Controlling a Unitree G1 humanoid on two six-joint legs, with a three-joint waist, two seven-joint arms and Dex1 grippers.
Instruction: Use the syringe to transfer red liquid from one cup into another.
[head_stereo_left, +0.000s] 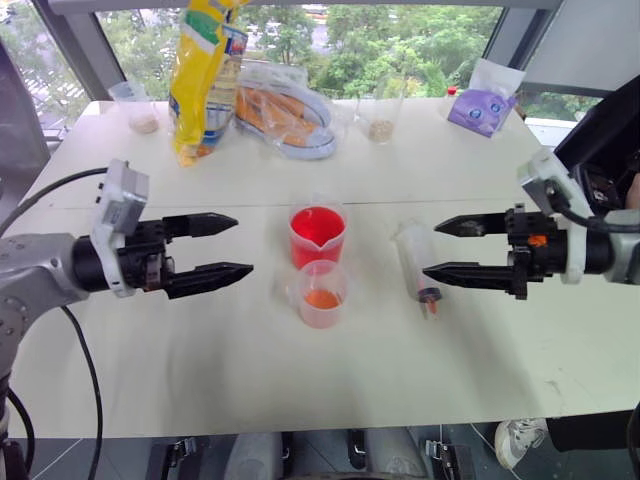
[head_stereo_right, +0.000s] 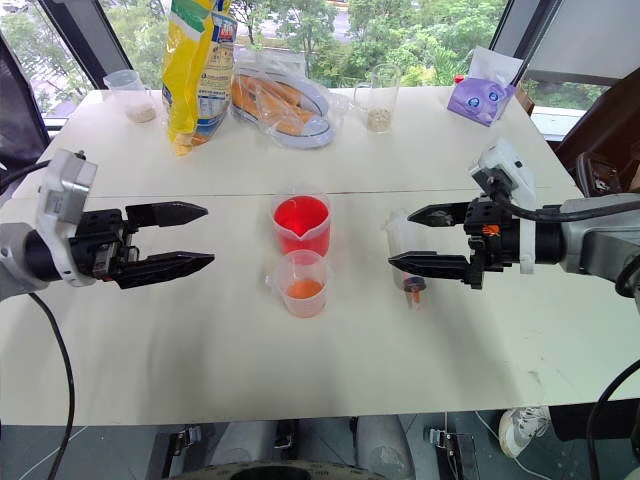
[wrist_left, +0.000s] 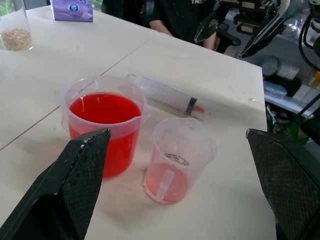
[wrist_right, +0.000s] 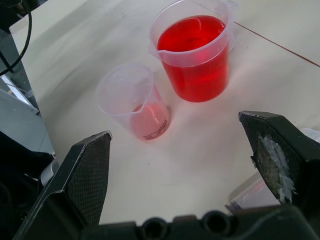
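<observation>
Red liquid (head_stereo_left: 317, 226) fills the taller cup (head_stereo_left: 317, 238); shorter cup (head_stereo_left: 322, 294) just in front, syringe (head_stereo_left: 417, 262) flat on tabletop (head_stereo_left: 200, 360) beside them. Left tool (head_stereo_left: 222, 246) and right tool (head_stereo_left: 450, 248) wide open, empty, probably poised for pickup.

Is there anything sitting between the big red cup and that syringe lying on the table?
No. Between the taller red cup and the syringe there is bare table, as the left eye view shows; the smaller cup stands nearer the robot.
</observation>
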